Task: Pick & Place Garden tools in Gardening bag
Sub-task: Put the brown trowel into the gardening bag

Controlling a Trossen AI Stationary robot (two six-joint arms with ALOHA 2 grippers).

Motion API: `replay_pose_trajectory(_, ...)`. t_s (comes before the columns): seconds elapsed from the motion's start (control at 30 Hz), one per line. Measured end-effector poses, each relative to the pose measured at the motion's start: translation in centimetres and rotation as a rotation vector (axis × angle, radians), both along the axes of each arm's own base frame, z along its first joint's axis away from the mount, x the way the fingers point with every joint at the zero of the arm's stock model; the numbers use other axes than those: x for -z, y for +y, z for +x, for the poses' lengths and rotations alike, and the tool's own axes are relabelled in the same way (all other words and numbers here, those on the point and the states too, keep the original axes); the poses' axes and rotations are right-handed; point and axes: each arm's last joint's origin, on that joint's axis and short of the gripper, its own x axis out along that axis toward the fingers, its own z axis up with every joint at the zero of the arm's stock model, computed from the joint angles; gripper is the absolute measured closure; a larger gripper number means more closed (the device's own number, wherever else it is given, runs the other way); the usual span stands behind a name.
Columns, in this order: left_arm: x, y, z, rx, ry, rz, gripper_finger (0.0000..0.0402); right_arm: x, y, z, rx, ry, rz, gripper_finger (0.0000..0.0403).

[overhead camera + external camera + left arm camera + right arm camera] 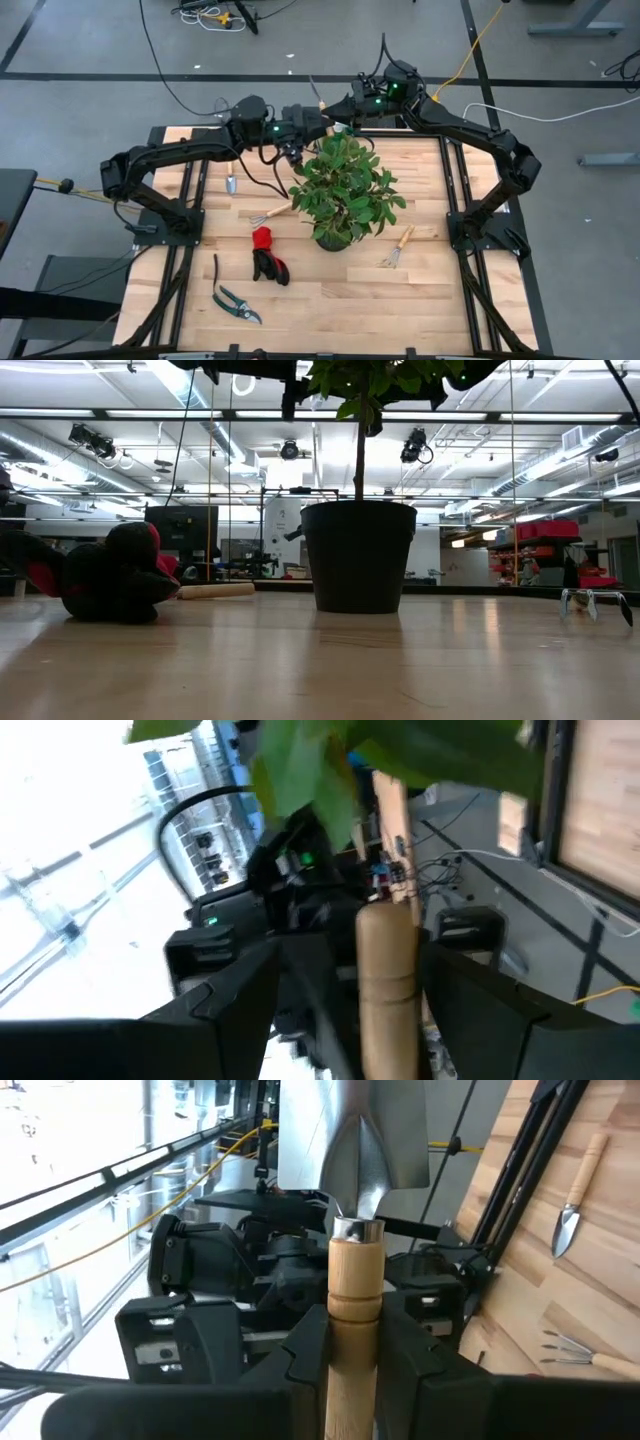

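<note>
Behind the potted plant (343, 192), the right gripper (355, 1350) clamps a trowel (355, 1230); left gripper (385, 980) half-hidden, spread.

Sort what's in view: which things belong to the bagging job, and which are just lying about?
Job: trowel held by right gripper, small trowel, left rake, right rake, gloves, shears. No bag in view.
Lying about: potted plant.

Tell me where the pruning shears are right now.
In the high view the pruning shears lie flat on the table's front left, just in front of the red-and-black gloves, no pincer near.
</note>
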Motion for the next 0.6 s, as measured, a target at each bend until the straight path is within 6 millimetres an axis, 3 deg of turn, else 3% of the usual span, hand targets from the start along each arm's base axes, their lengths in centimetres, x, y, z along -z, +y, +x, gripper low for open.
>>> replay_pose_trajectory(0.6,0.73,0.03,0.62,0.007,0.020,-0.011,0.0235,0.00,0.24,0.13,-0.016,0.000,-0.002,0.0350)
